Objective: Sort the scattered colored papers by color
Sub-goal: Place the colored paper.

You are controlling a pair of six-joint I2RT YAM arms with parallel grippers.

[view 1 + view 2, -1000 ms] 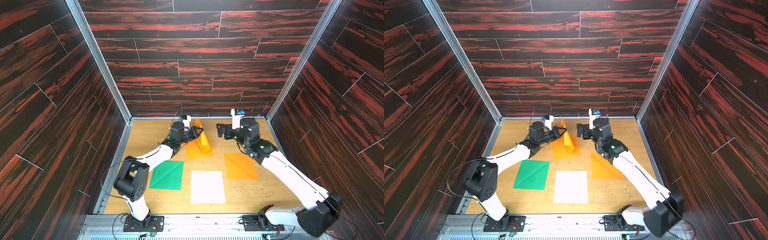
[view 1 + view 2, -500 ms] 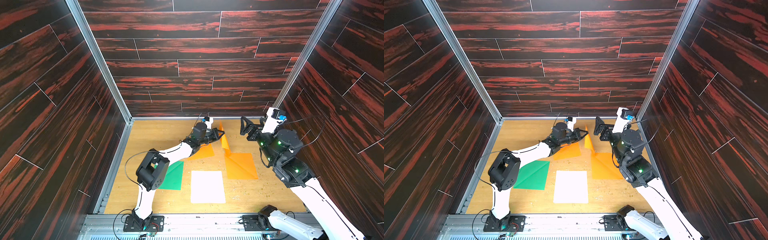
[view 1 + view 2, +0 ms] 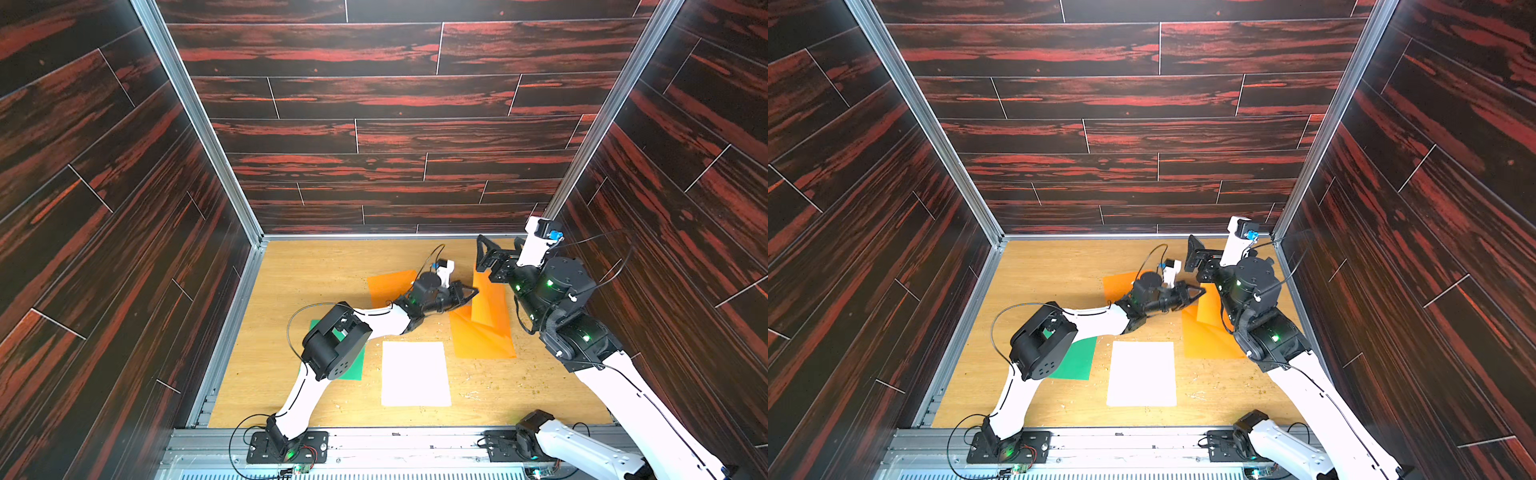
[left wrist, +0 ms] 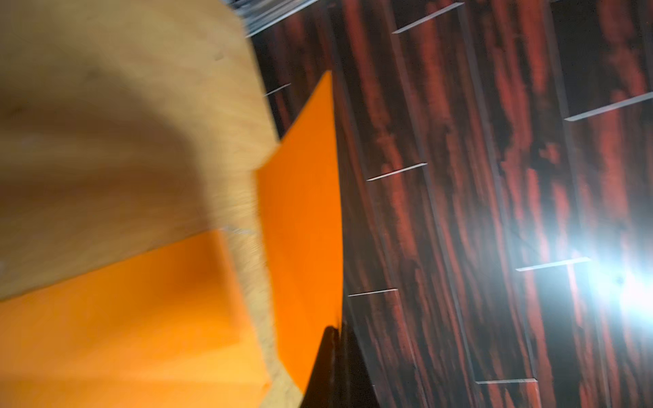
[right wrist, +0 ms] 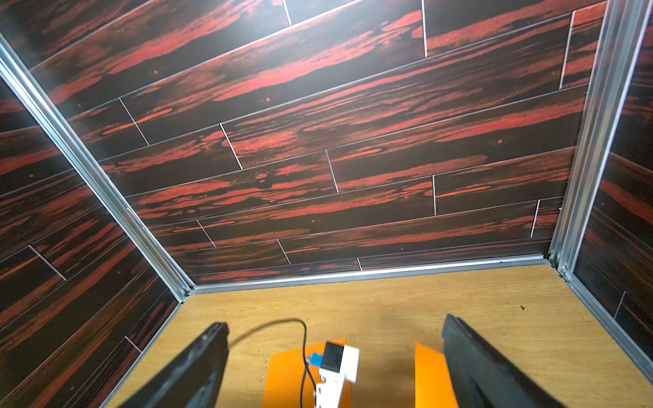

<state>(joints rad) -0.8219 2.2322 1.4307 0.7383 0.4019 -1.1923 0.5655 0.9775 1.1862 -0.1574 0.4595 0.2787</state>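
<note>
Left wrist view gives me orange and blur. What am I holding?

— Your left gripper (image 3: 473,292) is clamped on one edge of the held orange sheet (image 3: 492,303). That sheet stands nearly on edge toward the far right corner of the table (image 3: 316,270). In the wrist view it rises straight off your dark fingertip (image 4: 332,367).

Where is it against the other papers?

— Its lower edge hangs over the flat orange sheet (image 3: 478,345), which lies by the table's right edge. You cannot tell from these views whether the two touch. The far orange sheet (image 3: 386,284) lies apart from both, toward the middle of the far edge and partly behind your left arm.

And my right side?

— Your right gripper (image 3: 489,258) is raised near the far right corner, beside the held sheet. Its jaws are spread wide with nothing between them.

How far along am I?

— Past halfway, I would judge. The green sheet (image 3: 353,365) lies toward the front left, half hidden under your left elbow. The white sheet (image 3: 415,374) lies at the front middle. Each sits alone by colour, though you cannot see whether more sheets lie beneath them. Orange is what remains. You have yet to lay the held sheet down on the flat one, and the far sheet has to join that pile too.
</note>
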